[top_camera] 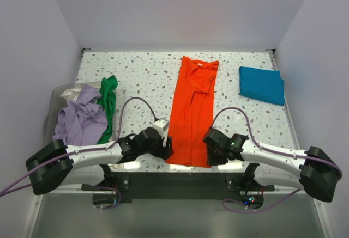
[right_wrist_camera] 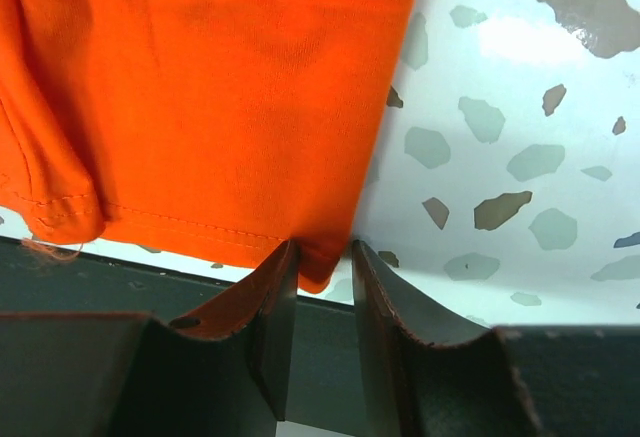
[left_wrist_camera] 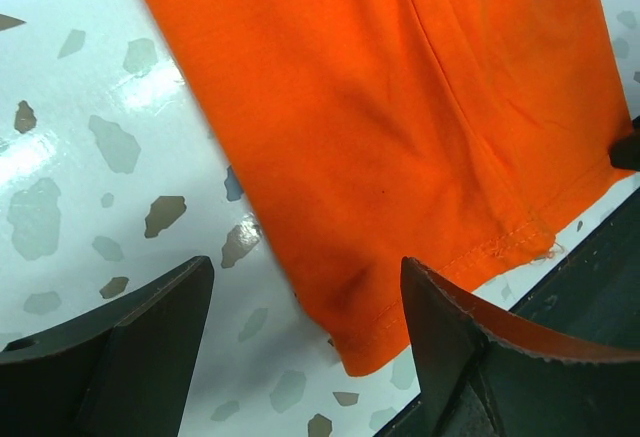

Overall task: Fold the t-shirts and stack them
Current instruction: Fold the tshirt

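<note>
Right wrist view: the right end effector (right_wrist_camera: 322, 249) stands narrow, with a slim gap between its jaws; the very tip of the orange tee's (right_wrist_camera: 200, 87) near right hem corner sits in that gap, at the near edge of the bench (right_wrist_camera: 500, 107); whether the cloth is pinched I cannot tell. In the left wrist view the left end effector (left_wrist_camera: 308, 269) is wide; its jaws straddle the near left hem corner, which lies flat between them, ungripped.

From above, the orange tee lies as a narrow strip down the middle of the bench, collar toward the far edge, hem at the near edge; a teal tee (top_camera: 262, 84) sits folded near the far right corner; lavender (top_camera: 82, 121), green (top_camera: 109, 99) and whitish (top_camera: 71, 92) tees are heaped in a bin (top_camera: 50, 119) at the left edge.

The step looks like taking both hem corners to fold the hem up toward the collar. The right bite is shallow, so the corner could slip out on lifting; either side might catch only the top layer of the doubled cloth, and the layers would peel apart; if one side rises before the other has hold, the hem would skew and the fold would come out crooked.
</note>
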Available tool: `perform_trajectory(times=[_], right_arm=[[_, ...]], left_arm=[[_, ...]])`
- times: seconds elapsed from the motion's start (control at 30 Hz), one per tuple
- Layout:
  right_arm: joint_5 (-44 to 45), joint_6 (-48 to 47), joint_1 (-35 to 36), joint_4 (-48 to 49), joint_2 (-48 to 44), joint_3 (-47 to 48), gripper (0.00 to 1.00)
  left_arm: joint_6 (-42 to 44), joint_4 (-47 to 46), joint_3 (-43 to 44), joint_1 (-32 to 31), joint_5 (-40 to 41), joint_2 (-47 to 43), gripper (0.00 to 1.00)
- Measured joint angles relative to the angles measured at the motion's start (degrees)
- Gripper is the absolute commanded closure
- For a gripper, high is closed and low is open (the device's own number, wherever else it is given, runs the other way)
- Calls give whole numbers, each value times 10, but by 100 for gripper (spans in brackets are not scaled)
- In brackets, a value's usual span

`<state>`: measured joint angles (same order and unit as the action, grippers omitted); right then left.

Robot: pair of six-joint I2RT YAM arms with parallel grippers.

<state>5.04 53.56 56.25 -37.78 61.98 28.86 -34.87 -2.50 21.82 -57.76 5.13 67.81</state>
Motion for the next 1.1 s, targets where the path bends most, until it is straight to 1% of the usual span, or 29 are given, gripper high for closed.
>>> perform_trajectory(times=[0.17,0.23,0.5,0.67,0.77,0.87,0.9,0.93,0.97,1.0,1.03,1.1], right_arm=[[-1,5,4,4,0,-7,75],[-3,5,5,9,-2,-9,78],[-5,5,5,17,-5,-12,79],[-5,5,7,19,-5,-13,79],[-5,5,7,22,-6,-14,81],[-7,5,8,26,-6,-16,83],[-8,5,8,29,-6,-16,84],[-11,5,9,32,-6,-17,87],[-13,5,9,35,-6,-18,89],[-16,4,9,38,-6,-19,91],[-17,4,10,40,-7,-20,96],[-18,4,11,41,-9,-20,100]], left_arm=[[-2,-2,-4,0,-24,-4,24],[-6,-5,-10,0,-35,-9,28],[-31,-20,-28,0,-84,-19,41],[-49,-30,-42,-2,-96,-27,46],[-58,-41,-50,-8,-97,-28,50],[-69,-53,-57,-13,-97,-24,65],[-75,-57,-58,-16,-97,-21,77],[-79,-60,-59,-17,-96,-17,82],[-82,-61,-61,-20,-95,-13,92],[-85,-64,-62,-22,-93,-10,95],[-88,-65,-63,-24,-92,-8,100],[-91,-70,-63,-28,-92,-5,100]])
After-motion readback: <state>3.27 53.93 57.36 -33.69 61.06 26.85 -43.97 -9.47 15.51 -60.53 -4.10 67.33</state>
